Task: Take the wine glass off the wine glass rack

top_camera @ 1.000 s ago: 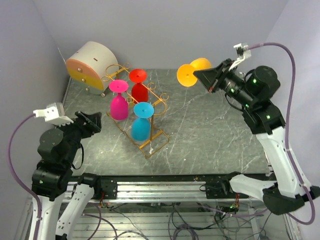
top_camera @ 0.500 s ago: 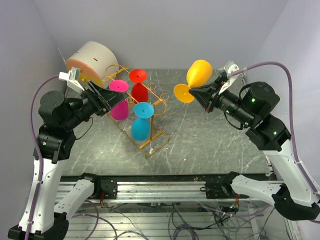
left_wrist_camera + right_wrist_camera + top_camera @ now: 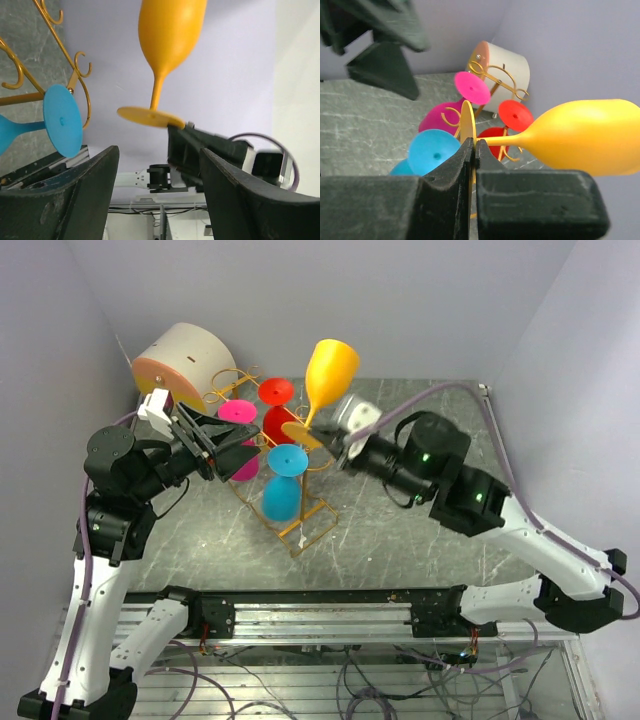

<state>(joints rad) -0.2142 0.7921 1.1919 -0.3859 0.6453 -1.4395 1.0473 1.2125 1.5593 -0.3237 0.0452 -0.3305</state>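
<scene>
The gold wire wine glass rack (image 3: 303, 523) stands at the left-centre of the table. A pink glass (image 3: 239, 413), a red glass (image 3: 276, 391) and a blue glass (image 3: 286, 460) hang on it upside down. My right gripper (image 3: 326, 440) is shut on the foot of a yellow wine glass (image 3: 331, 366) and holds it upright over the rack's right rail. The right wrist view shows the pads pinching the foot's rim (image 3: 468, 125). My left gripper (image 3: 240, 446) is open and empty beside the pink glass. It faces the yellow glass (image 3: 170, 30).
A round cream-and-orange drum (image 3: 182, 360) lies at the back left, touching the rack's far end. Purple walls close in the back and both sides. The grey marbled table (image 3: 430, 530) extends to the right of the rack.
My right arm swung left from the table's right side, carrying the yellow glass and turning it upright over the rack. My left arm rose and reached toward the rack, jaws open.
</scene>
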